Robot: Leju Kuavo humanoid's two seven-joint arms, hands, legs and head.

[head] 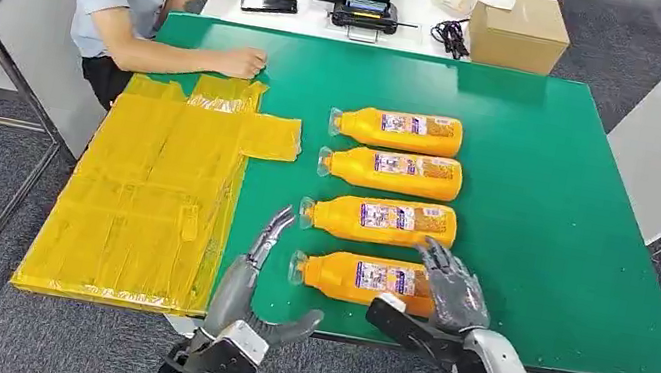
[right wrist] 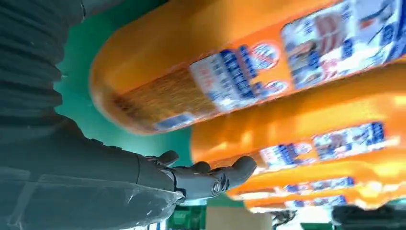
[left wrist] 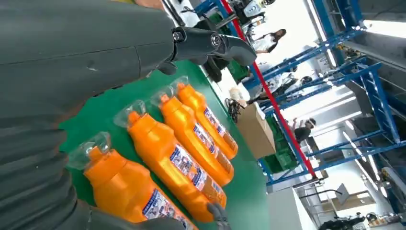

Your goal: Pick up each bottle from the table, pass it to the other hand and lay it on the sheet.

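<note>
Right hand (head: 450, 286): fingers spread over base of nearest orange plastic bottle (head: 362, 279), not clamped.
Left hand (head: 250, 280): open, empty, at bottle's 9 o'clock.
Bottles: four lying parallel on green mat (head: 555, 214).
Sheet: yellow plastic sheet (head: 152, 197) overhangs table's near edge.

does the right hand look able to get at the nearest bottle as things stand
Probably yes: the right hand is already at the base end of the nearest bottle, fingers spread over it, though no closed grip shows. Nothing lies between them; the left hand hovers beside the cap end.
</note>
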